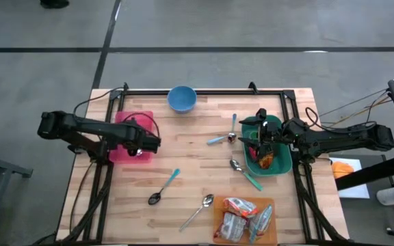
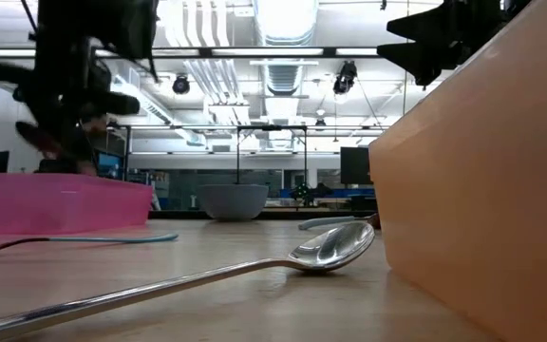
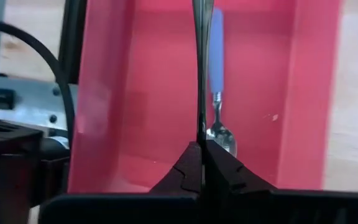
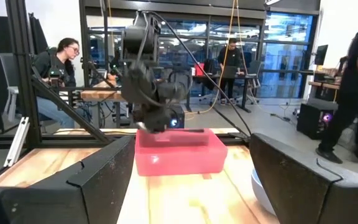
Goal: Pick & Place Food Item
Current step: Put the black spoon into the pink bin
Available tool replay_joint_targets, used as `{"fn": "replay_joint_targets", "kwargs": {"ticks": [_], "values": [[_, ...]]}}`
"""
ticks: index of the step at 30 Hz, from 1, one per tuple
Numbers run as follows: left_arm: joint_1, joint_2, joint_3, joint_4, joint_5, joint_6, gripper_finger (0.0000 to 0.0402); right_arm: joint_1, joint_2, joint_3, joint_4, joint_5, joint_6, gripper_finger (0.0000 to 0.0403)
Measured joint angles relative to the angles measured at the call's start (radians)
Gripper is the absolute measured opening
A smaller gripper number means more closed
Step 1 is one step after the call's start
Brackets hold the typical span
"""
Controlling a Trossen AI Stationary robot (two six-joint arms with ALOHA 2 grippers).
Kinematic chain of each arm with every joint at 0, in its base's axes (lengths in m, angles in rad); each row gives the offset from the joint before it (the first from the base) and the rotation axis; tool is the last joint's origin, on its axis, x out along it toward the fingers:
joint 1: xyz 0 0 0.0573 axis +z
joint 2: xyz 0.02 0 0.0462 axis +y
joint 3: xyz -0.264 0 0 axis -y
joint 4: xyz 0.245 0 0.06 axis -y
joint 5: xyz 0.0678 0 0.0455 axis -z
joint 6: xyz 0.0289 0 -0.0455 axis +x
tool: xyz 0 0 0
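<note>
Food packets point(image 1: 243, 217) on orange tray point(image 1: 219, 236)

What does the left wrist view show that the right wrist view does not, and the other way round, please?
Only the left wrist view shows a blue-handled metal spoon lying inside the pink plastic bin, seen past the left gripper with its fingers shut together.

Only the right wrist view shows the right gripper's open fingers, the wooden tabletop, the left arm from outside, and people at desks in the room behind.

Both show the pink plastic bin with the left gripper over it.
</note>
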Motion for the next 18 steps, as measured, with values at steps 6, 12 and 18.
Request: {"fn": "replay_joint_targets", "kwargs": {"ticks": [6, 12, 18], "values": [[0.002, 0.0, -0.119, 0.122, 0.018, 0.014, 0.0, 0.0, 0.0, 0.0, 0.0, 0.0, 0.001, 0.0316], [0.003, 0.0, -0.201, 0.206, 0.003, 0.044, 0.0, 0.0, 0.0, 0.0, 0.0, 0.0, 0.001, 0.0316], [0.003, 0.0, -0.248, 0.272, -0.008, 0.05, 0.0, 0.0, 0.0, 0.0, 0.0, 0.0, 0.001, 0.0316]]}}
